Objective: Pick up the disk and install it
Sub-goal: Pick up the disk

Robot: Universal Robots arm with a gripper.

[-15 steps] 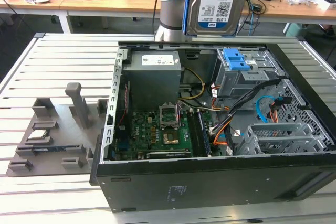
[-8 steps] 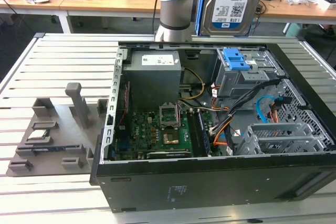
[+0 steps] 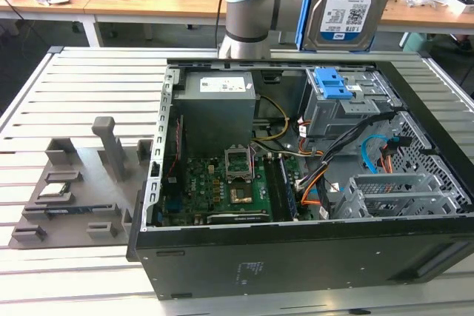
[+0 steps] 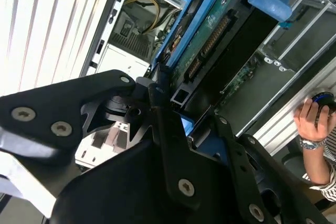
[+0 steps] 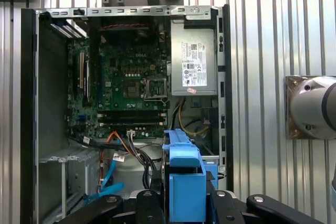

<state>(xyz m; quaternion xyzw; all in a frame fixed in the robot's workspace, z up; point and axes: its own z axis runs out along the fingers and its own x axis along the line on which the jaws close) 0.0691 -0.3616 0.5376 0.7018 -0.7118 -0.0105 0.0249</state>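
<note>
The disk (image 3: pixel 348 1), a silver drive with a white-and-blue label in a blue bracket, hangs upright in the air above the open computer case (image 3: pixel 159 183), over its back right corner in the exterior view. In the second wrist view the disk (image 4: pixel 210 30) shows its green circuit side, and my gripper (image 4: pixel 186 124) is shut on the bracket's end with a black finger on each side. In the first wrist view the blue bracket (image 5: pixel 186 177) sits between the gripper (image 5: pixel 186 205) fingers, above the case's drive area.
A grey drive bay with a blue latch (image 3: pixel 333 86) sits in the case below the disk, among orange and blue cables (image 3: pixel 378 153). A grey fixture (image 3: pixel 74 190) holding a chip lies at the exterior view's left. A person's hand (image 4: pixel 310 119) is beside the table.
</note>
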